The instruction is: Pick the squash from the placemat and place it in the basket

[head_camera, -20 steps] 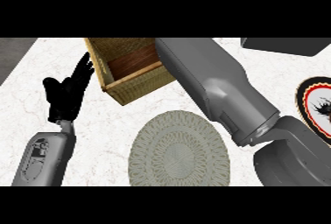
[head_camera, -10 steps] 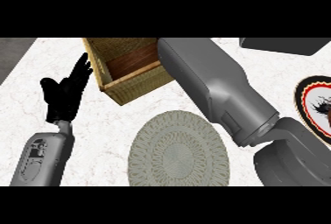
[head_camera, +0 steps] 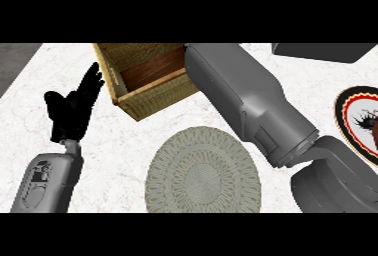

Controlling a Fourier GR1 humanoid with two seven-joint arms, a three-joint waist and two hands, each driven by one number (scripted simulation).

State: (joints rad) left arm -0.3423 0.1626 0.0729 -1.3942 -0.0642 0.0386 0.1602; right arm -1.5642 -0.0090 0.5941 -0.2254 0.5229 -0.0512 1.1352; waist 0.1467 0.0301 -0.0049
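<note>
A woven basket (head_camera: 131, 98) with a brown inside stands at the upper middle of the counter. Below it lies a round grey woven placemat (head_camera: 202, 173) with nothing on it. The squash shows nowhere. My right forearm (head_camera: 247, 102) stretches from the lower right up past the basket's right side, and its hand is out of sight beyond the picture's top. My left hand (head_camera: 70, 109) rests open at the left, fingers pointing up, just left of the basket.
A red and black rimmed plate (head_camera: 354, 120) sits at the right edge, with something dark on it. A dark grey object (head_camera: 325, 51) lies at the top right. A dark strip (head_camera: 15, 60) marks the counter's far left edge.
The right forearm has shifted slightly to the right, away from the basket. The left hand has stayed in place.
</note>
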